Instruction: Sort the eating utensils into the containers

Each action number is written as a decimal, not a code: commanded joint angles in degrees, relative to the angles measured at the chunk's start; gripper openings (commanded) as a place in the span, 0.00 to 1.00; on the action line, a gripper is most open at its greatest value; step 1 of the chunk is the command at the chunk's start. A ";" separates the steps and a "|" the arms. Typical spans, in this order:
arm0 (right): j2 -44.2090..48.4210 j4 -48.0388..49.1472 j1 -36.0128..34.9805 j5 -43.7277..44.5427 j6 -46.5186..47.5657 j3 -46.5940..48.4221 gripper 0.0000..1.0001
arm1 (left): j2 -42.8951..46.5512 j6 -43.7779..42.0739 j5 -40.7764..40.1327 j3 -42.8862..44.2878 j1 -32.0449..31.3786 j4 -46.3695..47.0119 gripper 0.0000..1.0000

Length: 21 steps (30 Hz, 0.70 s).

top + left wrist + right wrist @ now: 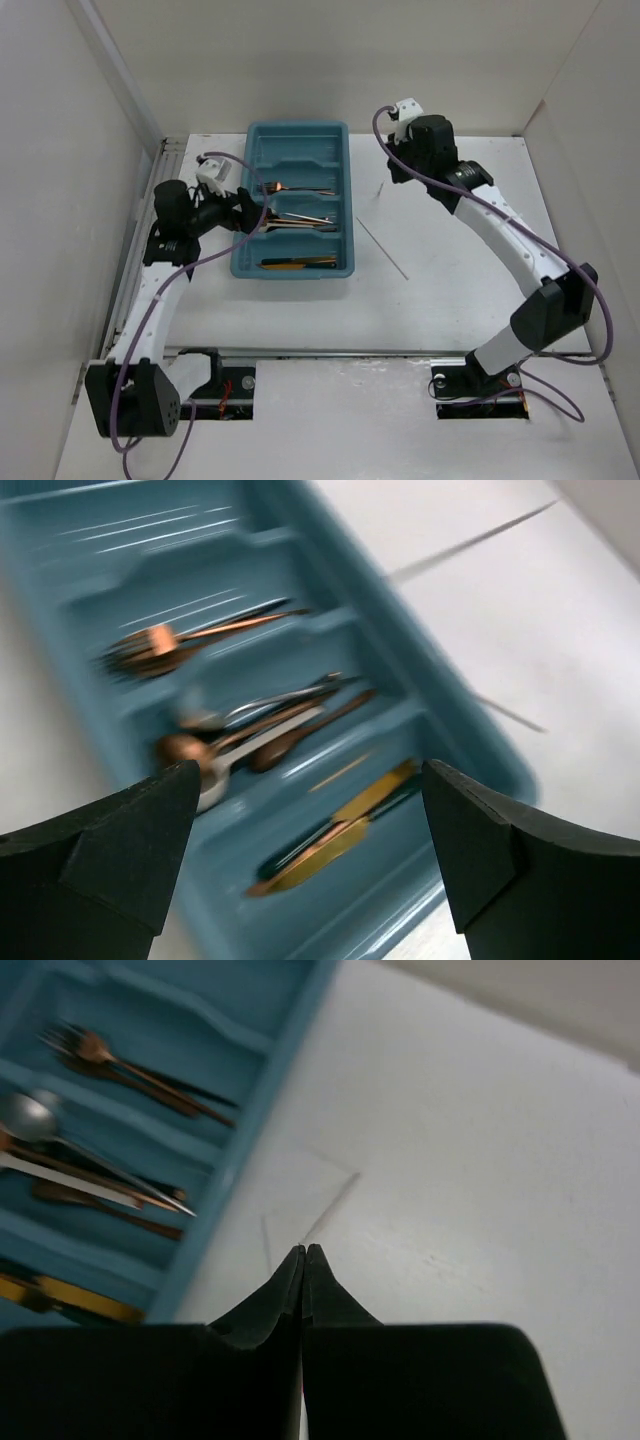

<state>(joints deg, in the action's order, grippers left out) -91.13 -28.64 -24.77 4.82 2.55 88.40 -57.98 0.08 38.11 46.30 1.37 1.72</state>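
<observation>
Copper forks, copper and silver spoons and gold and black knives lie in separate slots of the teal cutlery tray, toward the worktop's far-left corner. One thin silver chopstick lies mid-worktop, right of the tray. I see my left gripper spread wide at the tray's left rim, and my right gripper pinched together near the far edge.

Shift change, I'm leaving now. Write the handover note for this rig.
Left tool: open, empty, above the tray.
Right tool: shut, over the table right of the tray; whether it pinches anything is unclear.
Done: utensils lie in the three near slots.
To do: one chopstick lies on the table; far slot looks empty.
</observation>
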 commanded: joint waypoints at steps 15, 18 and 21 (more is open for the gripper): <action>-4.13 -2.36 1.13 0.00 -11.60 2.21 0.47 | -6.28 0.10 2.24 10.12 -12.26 1.63 0.89; -10.63 -10.25 1.13 0.38 -8.18 4.75 0.53 | -5.66 0.10 -1.00 8.80 -12.26 0.14 0.89; -15.65 -14.59 0.08 -2.44 -4.22 3.28 0.57 | -4.25 0.10 -3.64 8.11 -12.26 -1.36 0.89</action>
<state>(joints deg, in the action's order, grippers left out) -102.80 -34.65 -22.68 4.34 -5.39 91.83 -65.12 1.43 38.15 54.94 -10.83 1.69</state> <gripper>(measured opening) 0.559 0.897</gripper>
